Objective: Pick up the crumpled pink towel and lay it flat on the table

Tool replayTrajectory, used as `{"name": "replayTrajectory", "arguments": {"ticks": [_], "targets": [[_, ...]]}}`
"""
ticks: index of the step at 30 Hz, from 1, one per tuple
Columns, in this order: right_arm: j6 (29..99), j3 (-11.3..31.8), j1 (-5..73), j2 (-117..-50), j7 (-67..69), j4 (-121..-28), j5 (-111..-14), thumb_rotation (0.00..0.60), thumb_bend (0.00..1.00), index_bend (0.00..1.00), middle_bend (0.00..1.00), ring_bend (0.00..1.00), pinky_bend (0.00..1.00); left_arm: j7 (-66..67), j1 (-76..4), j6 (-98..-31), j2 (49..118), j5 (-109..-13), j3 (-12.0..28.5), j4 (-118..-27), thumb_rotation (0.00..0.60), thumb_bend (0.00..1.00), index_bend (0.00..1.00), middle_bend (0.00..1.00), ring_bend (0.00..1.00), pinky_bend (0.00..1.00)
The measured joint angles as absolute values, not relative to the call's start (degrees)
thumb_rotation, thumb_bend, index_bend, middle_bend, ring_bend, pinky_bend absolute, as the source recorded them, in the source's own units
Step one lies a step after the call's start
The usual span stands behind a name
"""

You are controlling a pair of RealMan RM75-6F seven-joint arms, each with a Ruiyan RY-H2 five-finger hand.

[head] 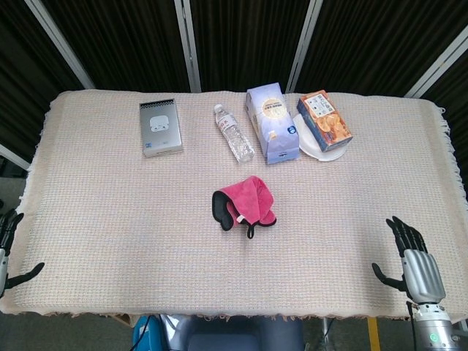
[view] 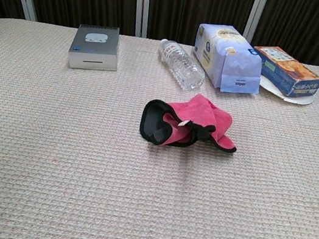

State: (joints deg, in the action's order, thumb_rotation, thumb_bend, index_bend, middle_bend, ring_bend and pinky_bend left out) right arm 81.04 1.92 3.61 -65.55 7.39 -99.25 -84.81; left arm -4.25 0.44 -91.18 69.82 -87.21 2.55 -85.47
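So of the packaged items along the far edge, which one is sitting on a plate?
The orange snack box, far right of the row; a white plate shows under it. The grey box, water bottle and pale blue bag rest directly on the cloth.
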Motion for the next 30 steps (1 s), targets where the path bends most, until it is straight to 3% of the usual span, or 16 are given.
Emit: {"name": "replayTrajectory", "arguments": {"ticks": [5, 12, 20, 30], "targets": [[81.97, 2.51, 4.11, -66.22, 7.03, -98.06, -86.32, 0.600, 0.31, 0.01, 0.00, 0.00, 0.00, -3.65, 0.25, -90.88, 70.00, -87.12, 2.54, -85.28, 0.600, 0.03, 0.01, 0.00, 0.00, 0.00], [81.88, 4.78, 7.85, -68.93, 7.66, -95.13, -89.80, 0.600, 0.31, 0.19, 0.00, 0.00, 0.00, -3.12, -0.11, -90.68, 70.12, -86.32, 3.25, -85.34, 0.600, 0.04, 0.01, 0.00, 0.00, 0.00], [78.23, 7.78, 14.64, -75.33, 3.46, -93.37, -91.52, 0.600, 0.31, 0.20, 0.00, 0.00, 0.00, -1.95, -0.84, -89.68, 70.45, -84.74, 4.20, -84.97, 0.600, 0.04, 0.01, 0.00, 0.00, 0.00], [70.21, 10.05, 21.65, -88.38, -4.29, -90.28, -86.46, 0.600, 0.31, 0.21, 0.00, 0.00, 0.00, -3.08, -1.35, -89.00, 70.11, -82.90, 5.48, -84.51, 0.600, 0.04, 0.01, 0.00, 0.00, 0.00]]}}
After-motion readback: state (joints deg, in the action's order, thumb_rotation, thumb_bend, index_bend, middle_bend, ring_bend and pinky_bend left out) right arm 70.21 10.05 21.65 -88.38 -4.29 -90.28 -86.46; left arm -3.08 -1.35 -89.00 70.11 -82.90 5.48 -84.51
